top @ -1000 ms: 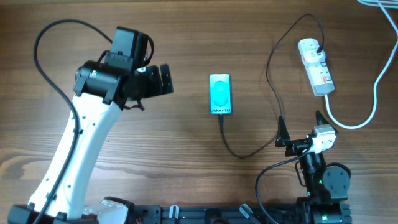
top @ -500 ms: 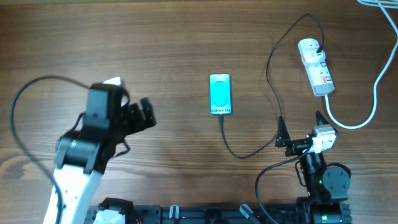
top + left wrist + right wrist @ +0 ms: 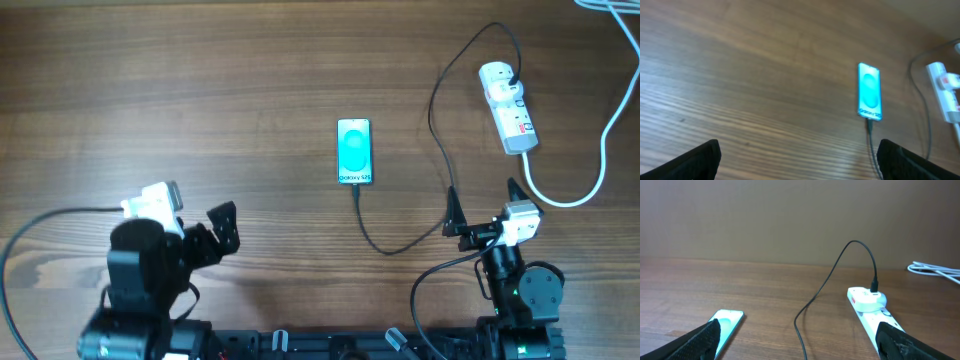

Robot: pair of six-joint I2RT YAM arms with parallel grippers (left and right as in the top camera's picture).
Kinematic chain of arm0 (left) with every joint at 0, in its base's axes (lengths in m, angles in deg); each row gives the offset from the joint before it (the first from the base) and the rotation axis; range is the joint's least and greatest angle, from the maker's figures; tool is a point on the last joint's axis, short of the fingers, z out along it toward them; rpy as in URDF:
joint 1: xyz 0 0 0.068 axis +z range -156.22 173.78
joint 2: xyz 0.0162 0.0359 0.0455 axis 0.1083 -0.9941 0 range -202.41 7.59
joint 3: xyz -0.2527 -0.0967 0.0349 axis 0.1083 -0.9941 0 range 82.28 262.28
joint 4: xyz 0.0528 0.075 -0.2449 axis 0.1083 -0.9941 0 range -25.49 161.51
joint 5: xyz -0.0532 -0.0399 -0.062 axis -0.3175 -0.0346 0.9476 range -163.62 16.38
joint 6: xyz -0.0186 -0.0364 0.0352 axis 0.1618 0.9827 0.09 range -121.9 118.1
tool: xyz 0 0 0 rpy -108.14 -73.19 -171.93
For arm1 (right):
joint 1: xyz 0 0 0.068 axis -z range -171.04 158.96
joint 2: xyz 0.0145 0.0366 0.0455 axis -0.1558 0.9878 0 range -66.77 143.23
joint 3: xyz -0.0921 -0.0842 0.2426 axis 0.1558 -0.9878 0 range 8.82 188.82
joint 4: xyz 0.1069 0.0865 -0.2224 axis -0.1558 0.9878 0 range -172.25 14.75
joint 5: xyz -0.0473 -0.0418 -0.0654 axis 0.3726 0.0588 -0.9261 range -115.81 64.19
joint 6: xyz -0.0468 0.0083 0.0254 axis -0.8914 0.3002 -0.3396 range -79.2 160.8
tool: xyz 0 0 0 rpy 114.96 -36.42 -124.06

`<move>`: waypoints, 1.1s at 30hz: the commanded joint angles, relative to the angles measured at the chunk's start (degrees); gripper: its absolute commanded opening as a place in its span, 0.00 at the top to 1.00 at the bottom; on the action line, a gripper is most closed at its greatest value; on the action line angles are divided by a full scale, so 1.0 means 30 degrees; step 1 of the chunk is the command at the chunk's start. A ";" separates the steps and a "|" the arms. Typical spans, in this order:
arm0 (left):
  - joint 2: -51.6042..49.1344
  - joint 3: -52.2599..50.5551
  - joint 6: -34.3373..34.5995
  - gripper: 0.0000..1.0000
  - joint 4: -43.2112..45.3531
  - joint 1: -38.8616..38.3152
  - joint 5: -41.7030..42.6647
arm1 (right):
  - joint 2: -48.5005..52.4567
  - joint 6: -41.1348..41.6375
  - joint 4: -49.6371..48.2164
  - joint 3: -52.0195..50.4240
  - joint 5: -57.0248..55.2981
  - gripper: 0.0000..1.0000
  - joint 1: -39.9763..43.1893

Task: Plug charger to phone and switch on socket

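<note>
Hovering left tool (image 3: 226,228): well above the near-left part of the bench, fingers spread wide, nothing between them. Its wrist cam shows both tips out at the frame corners.
Right tool (image 3: 484,205): near-right side, also spread wide and holding nothing. The black cable runs right past its left finger, but I can't tell if they touch.
charger (image 3: 390,251): thin black cable. It comes out of a white adapter (image 3: 497,75) at the far end of the strip, loops up, drops down the right side and curls back left. The plug tip meets the phone's near edge, though I can't say if it's fully seated.
phone (image 3: 354,151): flat on the bench around the middle, turquoise screen lit, lying between the two arms and well apart from both.
socket (image 3: 508,108): white strip at far right with red switches. No way to read on/off from here.
White cord (image 3: 565,204): thick, swinging off the strip's near end and out toward the right edge.
Bench (image 3: 200,80): brown wood, grain running left to right, matte.
Room: only a plain tan wall (image 3: 790,215) behind the bench, seen from the right wrist cam.
</note>
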 commanded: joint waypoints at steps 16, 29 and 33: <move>0.5661 -0.8298 -0.0736 0.00 1.0105 0.0219 0.1377 | -0.0226 0.0044 -0.0036 -0.0029 -0.0270 0.00 -0.0058; 0.8947 -0.9908 -0.4262 0.00 1.1868 0.0940 0.1348 | -0.0226 0.0036 -0.0036 -0.0029 -0.0270 0.00 -0.0058; 0.8990 -0.9916 -0.4269 0.00 1.1883 0.1741 0.1355 | -0.0226 0.0036 -0.0036 -0.0029 -0.0270 0.00 -0.0058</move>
